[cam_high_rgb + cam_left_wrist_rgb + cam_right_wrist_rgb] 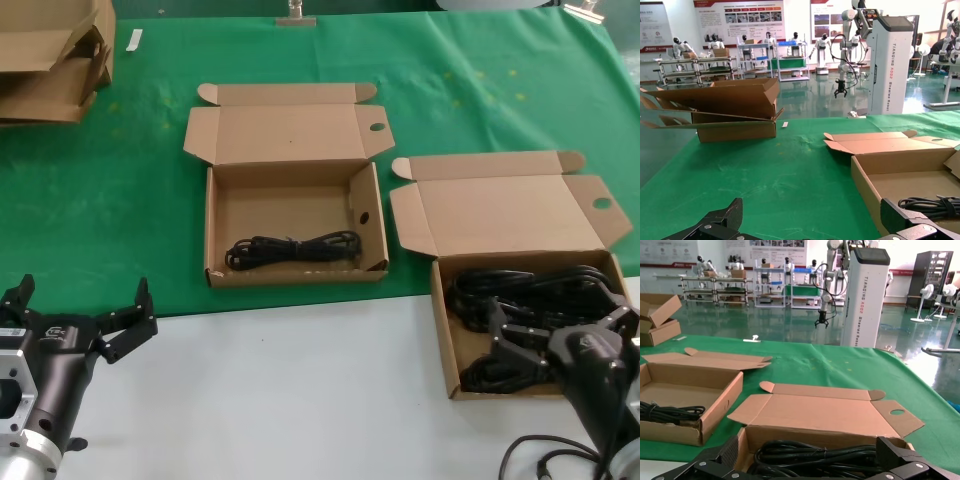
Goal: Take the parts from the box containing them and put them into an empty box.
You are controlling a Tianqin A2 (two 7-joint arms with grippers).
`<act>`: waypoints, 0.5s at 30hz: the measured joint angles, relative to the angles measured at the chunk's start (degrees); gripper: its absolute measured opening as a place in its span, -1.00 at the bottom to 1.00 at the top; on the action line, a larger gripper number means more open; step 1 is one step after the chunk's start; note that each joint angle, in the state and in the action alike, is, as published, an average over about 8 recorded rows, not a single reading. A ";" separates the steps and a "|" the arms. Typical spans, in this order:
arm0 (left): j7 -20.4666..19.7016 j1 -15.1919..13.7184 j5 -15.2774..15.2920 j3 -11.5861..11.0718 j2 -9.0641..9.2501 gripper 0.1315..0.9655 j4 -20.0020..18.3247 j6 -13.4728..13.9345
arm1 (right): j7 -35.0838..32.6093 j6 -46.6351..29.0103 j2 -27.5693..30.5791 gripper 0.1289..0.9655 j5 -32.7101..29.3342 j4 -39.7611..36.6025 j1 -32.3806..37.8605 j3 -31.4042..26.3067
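Over the full box (446,340) at the desk's right, the right gripper (548,342) is spreading its jaws above the cables (530,290), seemingly lining up a grasp. Left gripper (85,318) is waiting open. One black coiled bundle (292,249) is lying in the other box (215,235).

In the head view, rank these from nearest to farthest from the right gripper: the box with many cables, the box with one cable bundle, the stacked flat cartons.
1. Full box, on the robot's right; the right gripper hangs open over its cables.
2. One-bundle box, mid-table, to the left.
3. Flat cartons, far left corner.

Left gripper waits open, near left.
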 joint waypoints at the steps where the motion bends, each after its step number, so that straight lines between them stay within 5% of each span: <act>1: 0.00 0.00 0.00 0.00 0.00 1.00 0.00 0.00 | 0.00 0.00 0.00 1.00 0.00 0.00 0.00 0.00; 15: 0.00 0.00 0.00 0.00 0.00 1.00 0.00 0.00 | 0.00 0.00 0.00 1.00 0.00 0.00 0.00 0.00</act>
